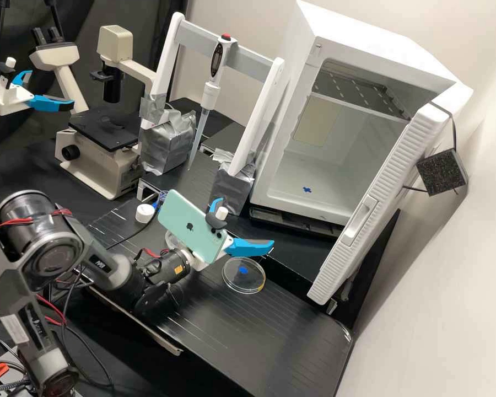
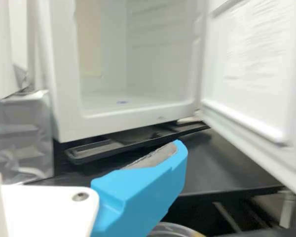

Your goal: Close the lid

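On white cabinet's [image 1: 364, 38] side, door [image 1: 383, 184] stands open, long axis upright, free edge pointing outward. Gripper [image 1: 244, 223] hangs over desk [image 1: 231, 342] near dish [image 1: 252, 281], jaws spread wide.

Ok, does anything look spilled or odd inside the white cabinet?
A small blue patch marks the otherwise pale floor of the cabinet, behind the open door. Whether it's a spill or a marking, I can't tell.

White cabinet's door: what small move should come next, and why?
Probably ease the tool around the free edge of the door to its outer side: the door stands open, and the tool is on its inner side, where a push would hardly close it.
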Robot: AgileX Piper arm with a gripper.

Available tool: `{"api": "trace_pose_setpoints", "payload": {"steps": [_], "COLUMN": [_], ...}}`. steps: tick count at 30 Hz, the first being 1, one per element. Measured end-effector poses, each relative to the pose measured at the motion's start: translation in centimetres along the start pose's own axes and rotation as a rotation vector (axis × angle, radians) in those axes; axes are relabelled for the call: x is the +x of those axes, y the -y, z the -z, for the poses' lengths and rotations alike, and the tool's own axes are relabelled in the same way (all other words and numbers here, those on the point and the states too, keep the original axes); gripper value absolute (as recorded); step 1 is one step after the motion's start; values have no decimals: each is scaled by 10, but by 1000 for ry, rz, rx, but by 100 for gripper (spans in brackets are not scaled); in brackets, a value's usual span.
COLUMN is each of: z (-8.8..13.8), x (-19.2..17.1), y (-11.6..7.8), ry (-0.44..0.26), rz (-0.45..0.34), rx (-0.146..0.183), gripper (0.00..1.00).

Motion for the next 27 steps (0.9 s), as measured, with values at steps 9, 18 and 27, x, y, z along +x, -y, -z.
{"api": "trace_pose_setpoints", "payload": {"steps": [9,18,27], "z": [-26,-37,-42], "x": [-31,-50,-49], "y": [-13,-9,-1], "ry": [68,125,150], "rz": [-18,13,55], "rx": [-32,-38,-44], "gripper": [100,100,100]}}
